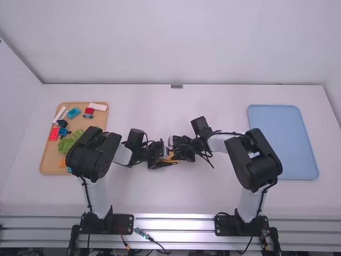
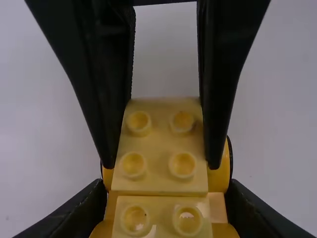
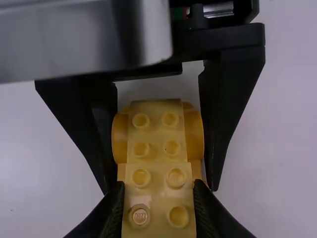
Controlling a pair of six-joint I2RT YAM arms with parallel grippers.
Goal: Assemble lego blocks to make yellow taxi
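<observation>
Left gripper (image 1: 169, 160): closed on one end of the yellow block assembly (image 2: 158, 148).
Right gripper (image 1: 176, 153): closed on the other end.
Yellow assembly: held between both arms near table (image 1: 160, 192) middle, studs visible.
Tan tray (image 1: 48, 159): at left, holding red, blue, green and white blocks.
Blue tray (image 1: 282, 141): at right.

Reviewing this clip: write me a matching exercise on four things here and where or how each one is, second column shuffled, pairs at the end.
1. Blue tray
2. Tan tray
3. Yellow build
4. Green blocks

A. Between the left tool and right tool
B. Inside a tray
C. At the right side of the table
D. Bearing loose blocks

Pairs: 1-C, 2-D, 3-A, 4-B
</observation>
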